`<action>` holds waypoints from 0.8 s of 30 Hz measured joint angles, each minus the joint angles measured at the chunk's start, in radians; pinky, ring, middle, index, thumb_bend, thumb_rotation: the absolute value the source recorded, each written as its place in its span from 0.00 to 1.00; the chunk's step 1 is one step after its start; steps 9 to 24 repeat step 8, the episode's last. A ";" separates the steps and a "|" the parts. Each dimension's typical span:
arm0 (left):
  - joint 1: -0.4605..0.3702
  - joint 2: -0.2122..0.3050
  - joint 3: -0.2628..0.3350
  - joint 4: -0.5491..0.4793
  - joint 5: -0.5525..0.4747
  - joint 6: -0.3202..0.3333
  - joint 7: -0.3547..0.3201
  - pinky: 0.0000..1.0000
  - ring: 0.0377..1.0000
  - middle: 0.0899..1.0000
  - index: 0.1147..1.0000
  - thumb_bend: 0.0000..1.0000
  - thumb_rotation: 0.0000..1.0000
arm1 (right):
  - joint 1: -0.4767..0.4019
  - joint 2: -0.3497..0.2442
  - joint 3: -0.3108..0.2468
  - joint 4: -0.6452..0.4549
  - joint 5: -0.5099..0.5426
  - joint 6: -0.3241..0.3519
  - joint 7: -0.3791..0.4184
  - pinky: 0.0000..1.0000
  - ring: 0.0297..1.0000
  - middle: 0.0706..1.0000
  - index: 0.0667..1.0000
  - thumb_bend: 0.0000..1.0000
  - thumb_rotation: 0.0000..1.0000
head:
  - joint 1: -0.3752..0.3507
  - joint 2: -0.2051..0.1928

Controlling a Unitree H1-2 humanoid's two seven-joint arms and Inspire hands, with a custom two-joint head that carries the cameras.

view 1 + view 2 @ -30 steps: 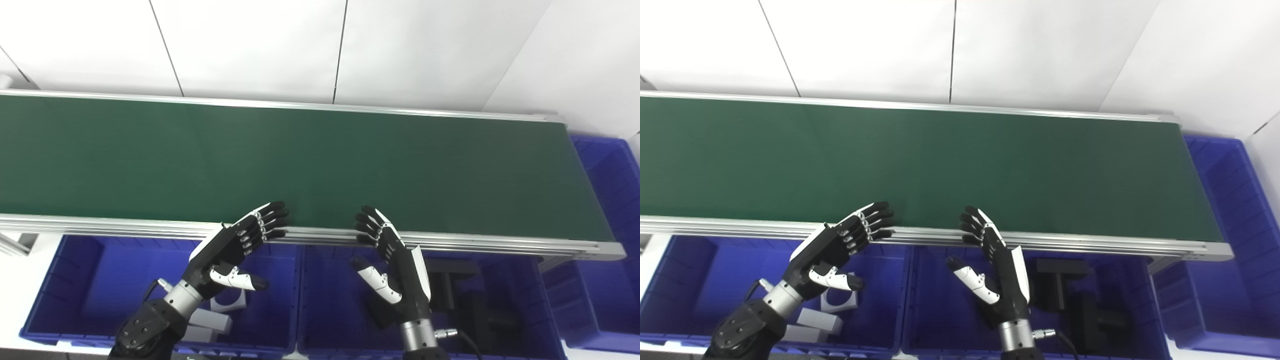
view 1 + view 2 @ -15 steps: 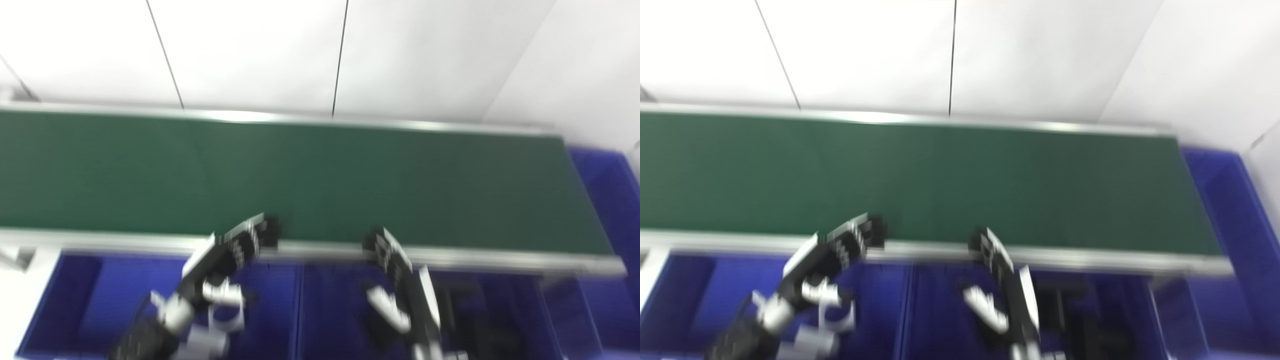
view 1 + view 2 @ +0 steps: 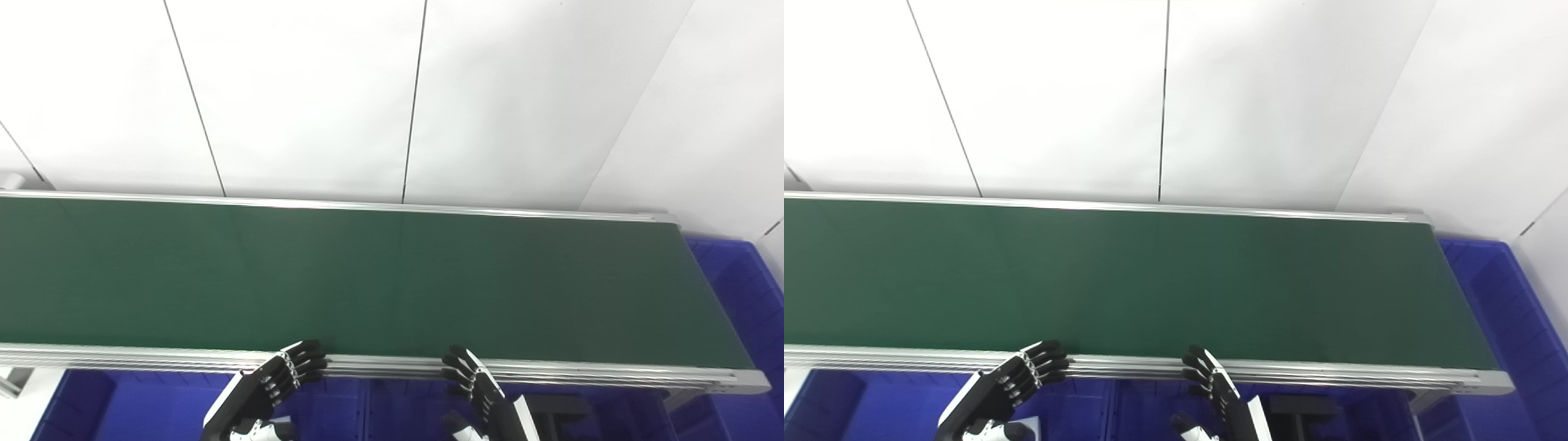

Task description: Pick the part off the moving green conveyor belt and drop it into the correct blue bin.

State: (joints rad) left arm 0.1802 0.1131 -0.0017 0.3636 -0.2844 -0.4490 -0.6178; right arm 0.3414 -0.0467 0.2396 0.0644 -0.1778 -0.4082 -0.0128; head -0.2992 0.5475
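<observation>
The green conveyor belt (image 3: 380,275) runs across the picture and carries no part. My left hand (image 3: 263,392) is open and empty at the belt's near rail, left of middle. My right hand (image 3: 484,398) is open and empty at the near rail, right of middle. Both hands are partly cut off by the bottom edge. Blue bins (image 3: 141,416) sit below the near rail. A black part (image 3: 554,410) lies in the bin under my right hand.
Another blue bin (image 3: 744,294) stands at the belt's right end. A white panelled wall (image 3: 392,92) rises behind the belt. The aluminium near rail (image 3: 582,370) edges the belt in front.
The camera has tilted up, so the belt and hands sit lower in the picture and more wall shows. The hands keep their open pose at the near rail.
</observation>
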 measured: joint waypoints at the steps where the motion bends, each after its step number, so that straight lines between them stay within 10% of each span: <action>1: 0.000 -0.004 0.006 0.001 0.000 0.000 -0.006 0.79 0.81 0.81 0.80 1.00 0.40 | 0.004 0.000 -0.001 -0.004 -0.003 0.000 0.000 0.74 0.81 0.84 0.89 0.70 0.75 | 0.000 0.000; 8: 0.000 -0.018 0.013 0.002 -0.040 0.000 -0.032 0.78 0.80 0.80 0.78 1.00 0.36 | 0.024 0.005 -0.003 -0.042 -0.009 0.000 0.000 0.75 0.81 0.83 0.89 0.69 0.73 | 0.015 0.113; 24: 0.000 -0.018 0.013 0.002 -0.040 0.000 -0.032 0.78 0.80 0.80 0.78 1.00 0.36 | 0.024 0.005 -0.003 -0.042 -0.009 0.000 0.000 0.75 0.81 0.83 0.89 0.69 0.73 | 0.015 0.113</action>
